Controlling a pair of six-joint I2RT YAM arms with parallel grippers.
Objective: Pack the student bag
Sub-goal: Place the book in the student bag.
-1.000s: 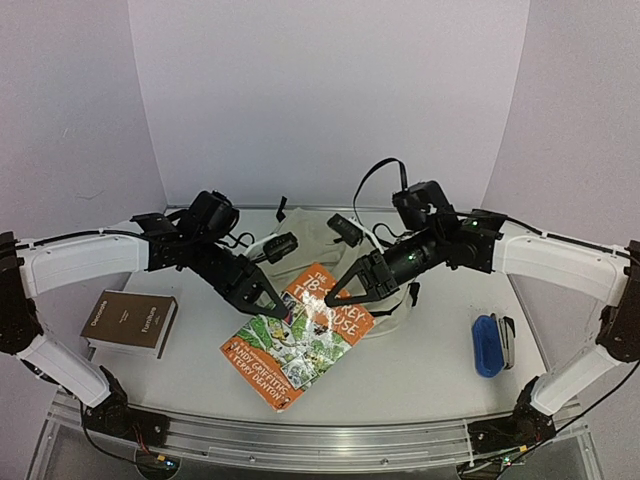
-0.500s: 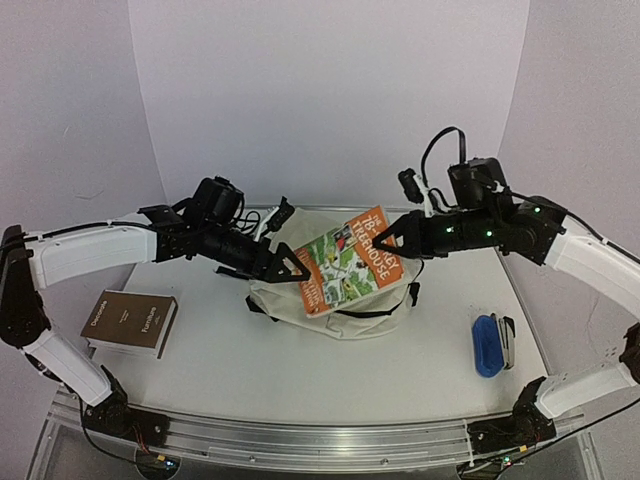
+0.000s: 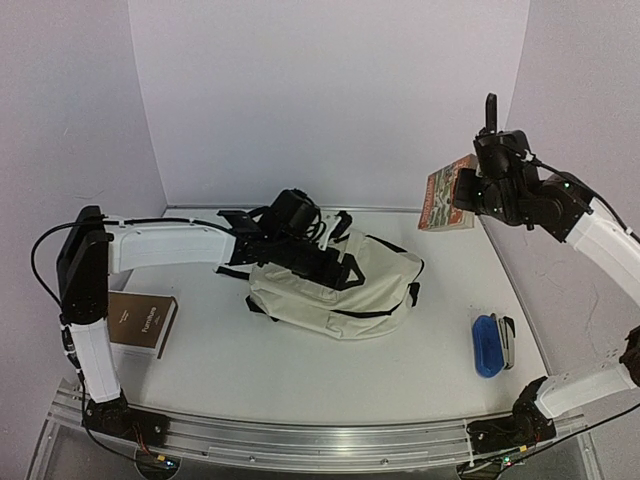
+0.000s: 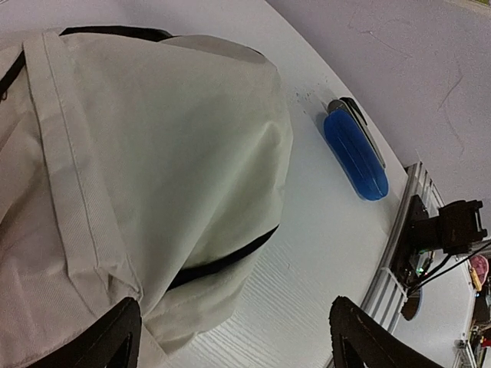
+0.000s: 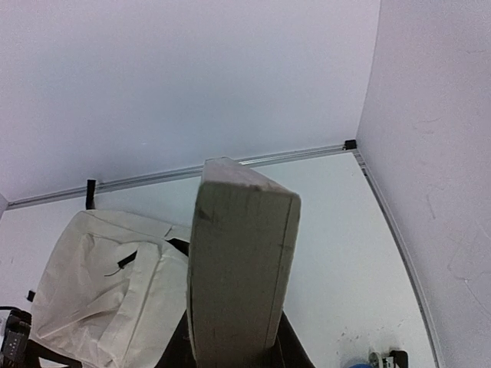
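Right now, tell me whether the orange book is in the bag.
No, the right claw holds the book in the air, clear of the bag.

White table, curved front edge with a metal rail along it. Cream bag with black straps lies slumped on its side at the middle, toward the back. Brown book flat at the left, cover up, white lettering, well apart from the bag. Blue case at the right near the wall, long side pointing front to back; thin grey item just beside its right side, can't tell what it is
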